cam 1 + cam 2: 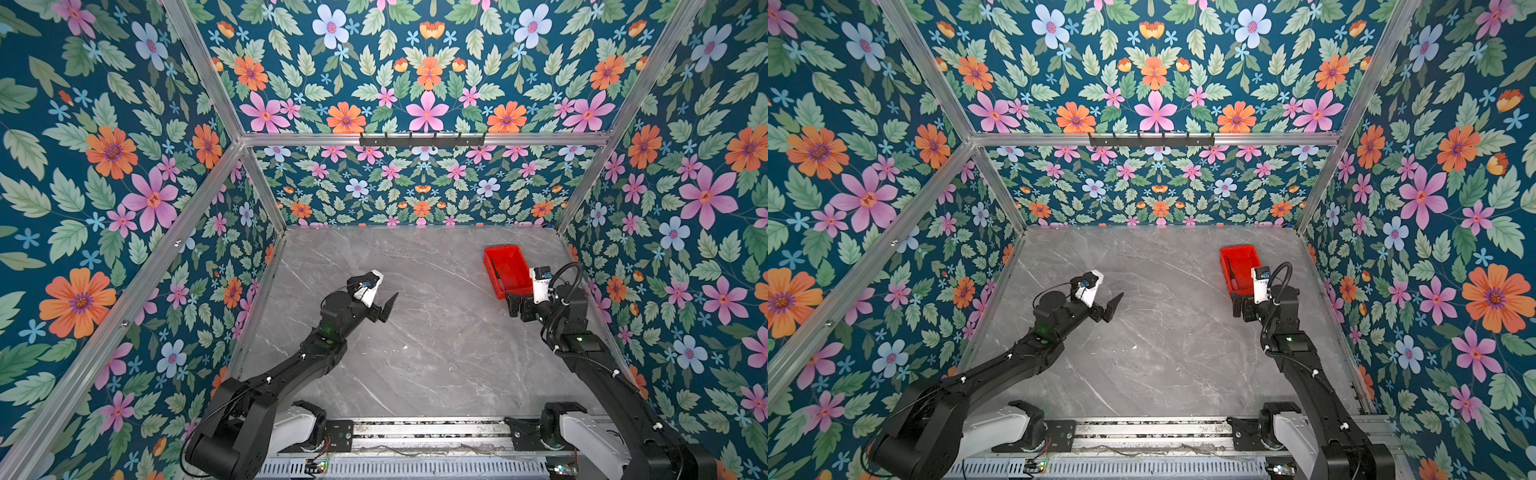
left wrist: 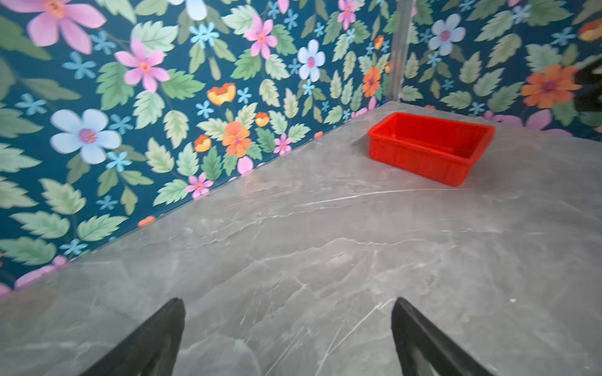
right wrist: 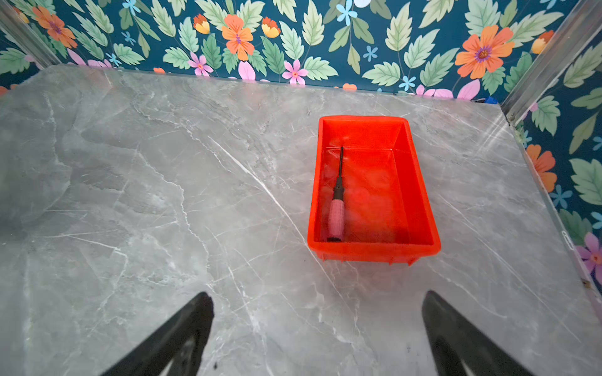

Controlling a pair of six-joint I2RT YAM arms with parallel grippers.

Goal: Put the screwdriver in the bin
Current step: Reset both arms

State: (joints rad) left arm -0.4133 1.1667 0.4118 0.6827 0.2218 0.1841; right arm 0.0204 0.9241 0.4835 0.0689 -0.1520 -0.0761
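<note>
The bin (image 1: 503, 248) sits on the grey marbled worktop (image 1: 415, 353) at the right of the frame in both top views, a little below mid-height, near the worktop's far right corner and close to the flowered walls. It stands flat with its open top up, its long sides running roughly up and down the frame

The screwdriver (image 3: 337, 208) lies inside the bin, flat on its floor. In the right wrist view its pink handle rests against the short wall nearest the right arm (image 1: 565, 307), and the thin black shaft points along 1 long wall toward the far end. In a top view it shows only as a thin dark line by the bin's left wall (image 1: 1232, 276)

The right jaws hang just below the bin's near short end in both top views, over bare worktop. In the right wrist view they are spread wide, with only grey worktop between them; they hold nothing and do not touch the bin (image 3: 371, 249)

The left arm (image 1: 332, 328) reaches in from the lower left toward the middle of the frame, well apart from the bin (image 2: 420, 159). The left jaws are also spread wide and hold nothing, with bare worktop beneath them
</note>
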